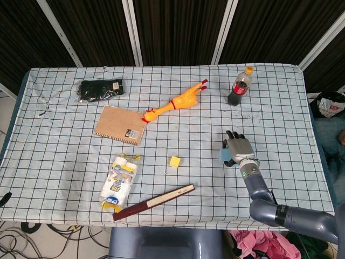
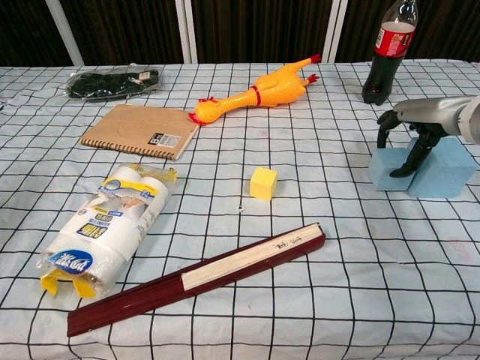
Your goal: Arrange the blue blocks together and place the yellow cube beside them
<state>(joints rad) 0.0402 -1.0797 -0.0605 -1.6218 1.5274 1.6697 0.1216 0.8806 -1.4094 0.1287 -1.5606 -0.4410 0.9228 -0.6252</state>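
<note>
Right hand (image 2: pixel 411 129) sits over the two blue blocks (image 2: pixel 420 166) at the table's 3 o'clock side. Fingers (image 2: pixel 405 160) point downward; one dark finger reaches into the seam between the two blocks, others curl over the left block's top edge. Whether any finger actually clamps a block cannot be told from either view. In the head view the right hand (image 1: pixel 237 149) covers most of the blocks, with only a sliver of blue (image 1: pixel 222 155) showing at its left.

The two blue blocks stand side by side, touching or nearly so (the seam is hidden by the finger).

Yellow cube (image 2: pixel 263 183) rests alone on the checked tablecloth (image 2: pixel 225 300) near centre, well apart from the blocks, at their 9 o'clock.

Other items: cola bottle (image 2: pixel 387 51) upright at 12 o'clock of the blocks; rubber chicken (image 2: pixel 255 94) at 11 o'clock of the cube; brown notebook (image 2: pixel 140 130); packet of paper rolls (image 2: pixel 107 223); dark red folded fan (image 2: pixel 199 277) at 6 o'clock of the cube; black pouch (image 2: pixel 112 81).

Left hand shows only its fingertips, at the left edge of the head view.
</note>
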